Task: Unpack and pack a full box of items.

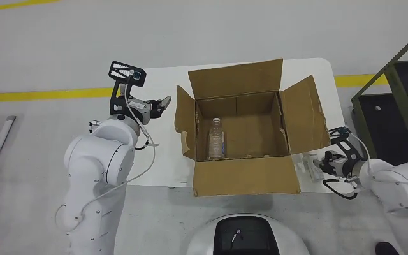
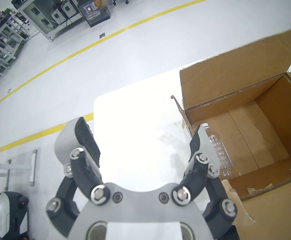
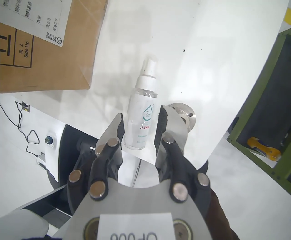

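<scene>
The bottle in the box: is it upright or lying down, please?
Lying down: the bottle rests lengthwise on the box floor, cap pointing away.

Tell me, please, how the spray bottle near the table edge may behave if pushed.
The spray bottle is long, narrow and on its side, so it would probably roll. Its smooth round wall looks slippery and apt to roll.

Pale floor [image 1: 64,38] with a yellow line [image 1: 51,94] — equipment racks [image 2: 56,16] beyond.
</scene>
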